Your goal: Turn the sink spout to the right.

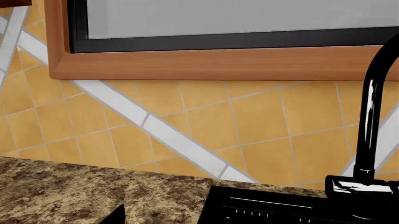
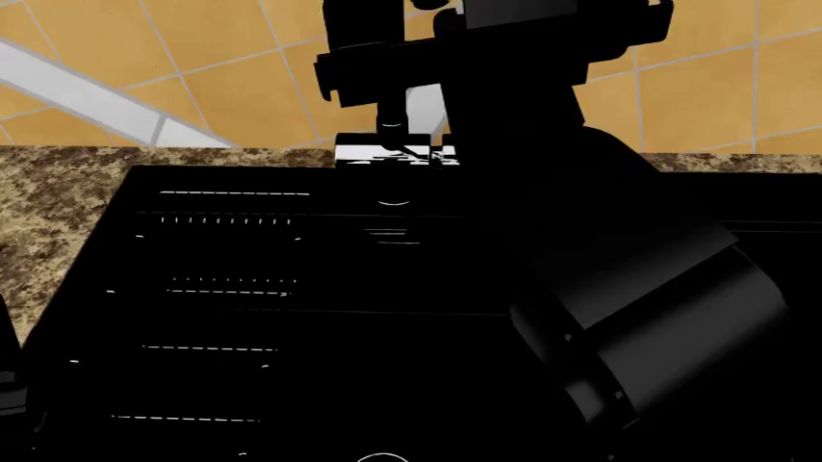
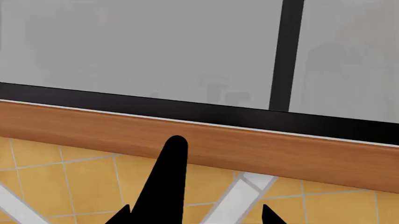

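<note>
The sink spout (image 1: 373, 116) is a tall thin black tube on a base (image 1: 360, 186) behind the sink (image 1: 281, 207). In the head view the glossy black sink (image 2: 257, 318) fills the middle, with the chrome spout base (image 2: 392, 152) at its back edge. My right gripper (image 2: 411, 58) is up at the spout, and its arm hides most of the tube. In the right wrist view the black spout (image 3: 169, 182) rises between the open fingertips of my right gripper (image 3: 196, 217), close to one finger. My left gripper (image 1: 193, 220) hovers over the counter, away from the spout, and holds nothing.
A speckled granite counter (image 1: 74, 191) surrounds the sink. An orange tiled backsplash (image 1: 187, 121) with white diagonal bands stands behind it, under a wood-framed window (image 1: 218, 63). The drain ring (image 2: 383, 457) shows at the near edge of the basin.
</note>
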Controlling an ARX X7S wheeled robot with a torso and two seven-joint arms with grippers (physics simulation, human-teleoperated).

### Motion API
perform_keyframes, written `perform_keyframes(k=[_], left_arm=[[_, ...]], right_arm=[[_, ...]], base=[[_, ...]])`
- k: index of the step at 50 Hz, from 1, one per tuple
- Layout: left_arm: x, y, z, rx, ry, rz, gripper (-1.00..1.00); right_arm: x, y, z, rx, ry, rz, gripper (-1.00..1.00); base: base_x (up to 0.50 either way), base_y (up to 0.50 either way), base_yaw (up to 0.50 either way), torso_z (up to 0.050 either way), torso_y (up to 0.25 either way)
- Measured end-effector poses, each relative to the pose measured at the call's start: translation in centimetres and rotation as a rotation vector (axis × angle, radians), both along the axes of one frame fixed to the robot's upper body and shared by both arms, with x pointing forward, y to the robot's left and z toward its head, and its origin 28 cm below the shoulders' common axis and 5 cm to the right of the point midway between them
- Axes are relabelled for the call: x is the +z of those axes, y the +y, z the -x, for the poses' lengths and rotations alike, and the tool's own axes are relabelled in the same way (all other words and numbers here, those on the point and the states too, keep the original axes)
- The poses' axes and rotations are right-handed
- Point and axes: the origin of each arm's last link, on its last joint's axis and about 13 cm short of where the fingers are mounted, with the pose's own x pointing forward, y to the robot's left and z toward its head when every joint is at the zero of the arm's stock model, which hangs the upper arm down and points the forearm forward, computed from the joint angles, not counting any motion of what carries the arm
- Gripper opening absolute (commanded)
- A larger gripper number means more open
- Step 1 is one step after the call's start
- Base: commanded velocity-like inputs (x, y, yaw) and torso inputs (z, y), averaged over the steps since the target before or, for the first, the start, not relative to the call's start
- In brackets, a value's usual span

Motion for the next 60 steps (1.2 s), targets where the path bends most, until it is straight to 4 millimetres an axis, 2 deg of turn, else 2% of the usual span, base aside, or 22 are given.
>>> perform_keyframes(k=[60], left_arm=[[0.0, 0.0, 0.0, 0.004, 0.006, -0.002, 1.0]], right_arm=[[0.3, -3.6, 0.0, -0.164, -0.038, 0.031, 1.0]], base=[[0.0, 0.0, 0.0, 0.0, 0.0]])
